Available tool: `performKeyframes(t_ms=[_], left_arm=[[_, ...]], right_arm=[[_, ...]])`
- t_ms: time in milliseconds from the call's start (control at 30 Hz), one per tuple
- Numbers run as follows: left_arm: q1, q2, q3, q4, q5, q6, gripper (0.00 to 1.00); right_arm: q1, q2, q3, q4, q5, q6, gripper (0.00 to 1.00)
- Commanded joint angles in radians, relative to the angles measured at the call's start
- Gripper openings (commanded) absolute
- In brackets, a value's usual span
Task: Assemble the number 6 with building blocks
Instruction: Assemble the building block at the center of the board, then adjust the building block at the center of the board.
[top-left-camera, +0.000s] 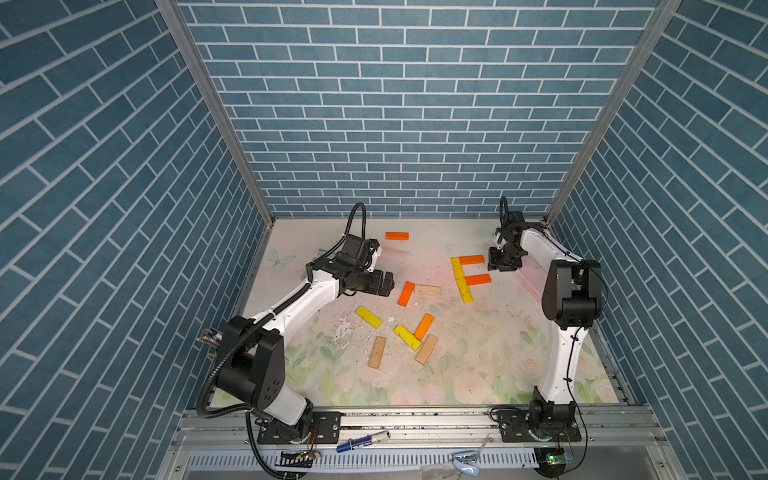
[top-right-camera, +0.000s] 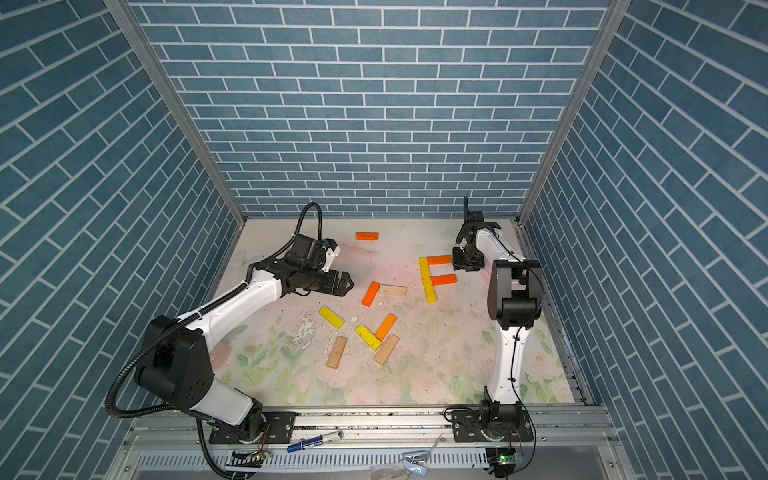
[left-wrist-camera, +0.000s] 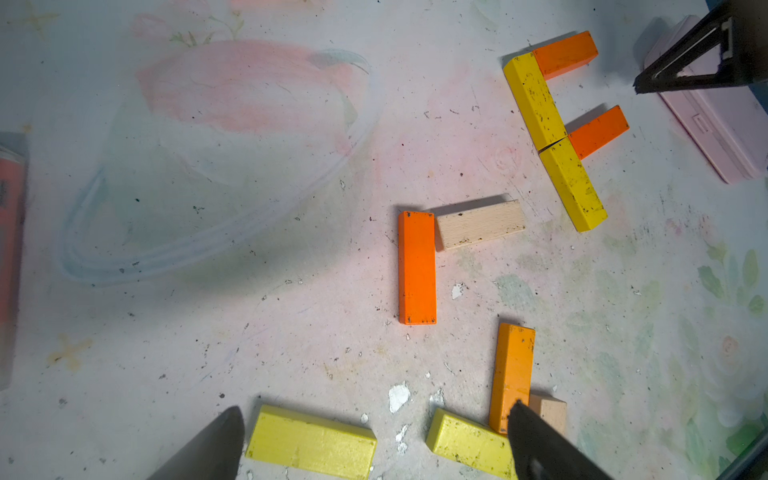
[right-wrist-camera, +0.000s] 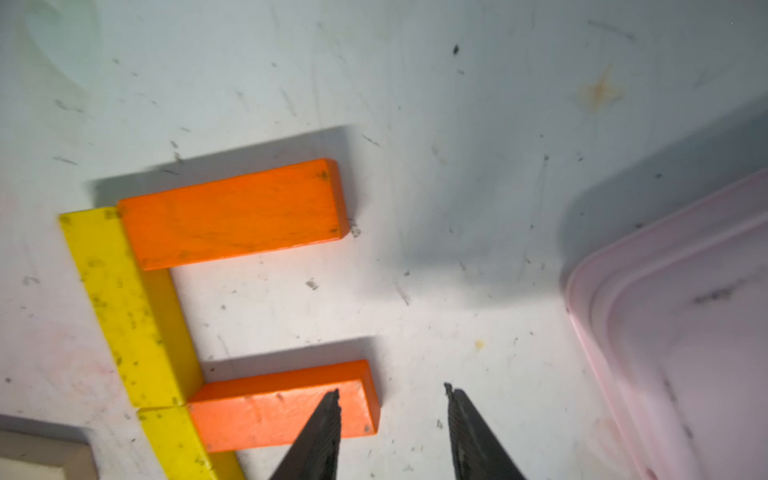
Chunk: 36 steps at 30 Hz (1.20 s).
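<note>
In both top views, the building blocks (top-left-camera: 461, 280) (top-right-camera: 428, 279) are seen lying on the table (top-left-camera: 478, 365). Four are joined in an F-shape towards the right, the rest scattered mid-table.

Left wrist view: the left fingers (left-wrist-camera: 208, 449) are spread wide, nothing between them, above a loose yellow block (left-wrist-camera: 311, 442).

Right wrist view: the right fingers (right-wrist-camera: 320, 440) are parted narrowly and empty. One is overlapped with the lower orange block (right-wrist-camera: 270, 411), near the pink case (right-wrist-camera: 685, 332).

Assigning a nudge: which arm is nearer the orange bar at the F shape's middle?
Right. The right arm has its jaws parted just over the free end of that orange bar; the left arm holds its open jaws farther off, beside a loose orange block.
</note>
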<state>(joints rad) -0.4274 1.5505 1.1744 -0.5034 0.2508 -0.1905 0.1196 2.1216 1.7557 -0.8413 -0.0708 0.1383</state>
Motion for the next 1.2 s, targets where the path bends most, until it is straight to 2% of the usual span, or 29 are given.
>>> performKeyframes(t_ms=[0,133,400,633,933,1167], left_arm=[[0.006,0.005,0.036,-0.017,-0.014,-0.001,0.99],[0.006,-0.006,0.037,-0.020,-0.025,-0.005,0.99],[0.007,-0.044,0.028,-0.014,-0.027,-0.014,0.99],[0.006,-0.057,0.024,-0.008,-0.018,-0.020,0.99],[0.007,-0.046,0.025,-0.011,-0.024,-0.012,0.99],[0.007,-0.041,0.027,-0.012,-0.024,-0.010,0.99]], right_arm=[[0.048,-0.127,-0.031,-0.032,0.112,0.079,0.45],[0.122,-0.248,-0.119,-0.007,0.217,0.164,0.46],[0.230,-0.394,-0.377,0.089,0.090,0.267,0.46],[0.291,-0.320,-0.419,0.112,0.070,0.256,0.46],[0.294,-0.195,-0.375,0.117,0.063,0.196,0.51],[0.295,-0.153,-0.355,0.118,0.065,0.181,0.54]])
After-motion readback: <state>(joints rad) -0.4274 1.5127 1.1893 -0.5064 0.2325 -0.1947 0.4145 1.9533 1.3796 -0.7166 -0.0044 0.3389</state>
